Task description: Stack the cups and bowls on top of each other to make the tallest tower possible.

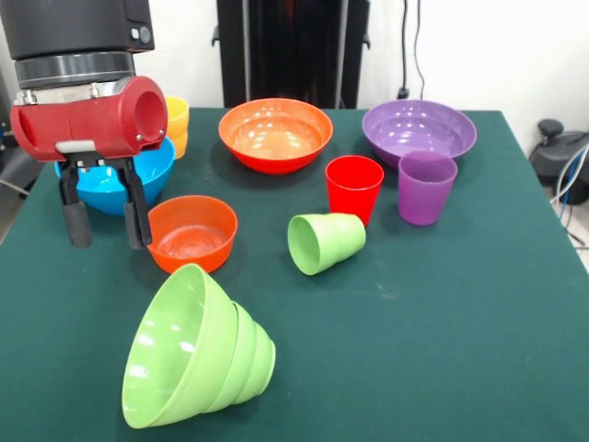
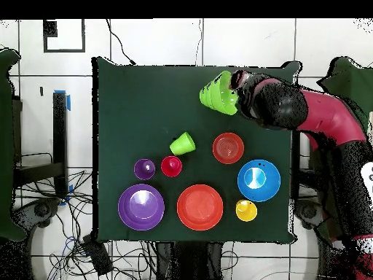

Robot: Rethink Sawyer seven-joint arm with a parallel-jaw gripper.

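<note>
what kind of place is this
Probably a robot lab or test room: a red robot arm with a claw over a green-covered table, loose cables on a tiled floor, plastic practice cups and bowls.

The surface (image 1: 442, 304) is dark green. On it are a light green bowl (image 1: 184, 354), orange-red bowl (image 1: 191, 232), blue bowl (image 1: 152, 166), orange bowl (image 1: 275, 133) and purple bowl (image 1: 419, 129). The cups are red (image 1: 354, 187), purple (image 1: 426, 187), light green (image 1: 324, 242) and yellow (image 1: 177, 124); the arm (image 1: 92, 120) is red and black.

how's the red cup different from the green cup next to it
The red cup stands upright, mouth up; the light green cup lies tipped on its side, mouth facing the camera's left. Red sits farther back, nearer the purple cup. Both are small glossy tumblers, empty.
</note>
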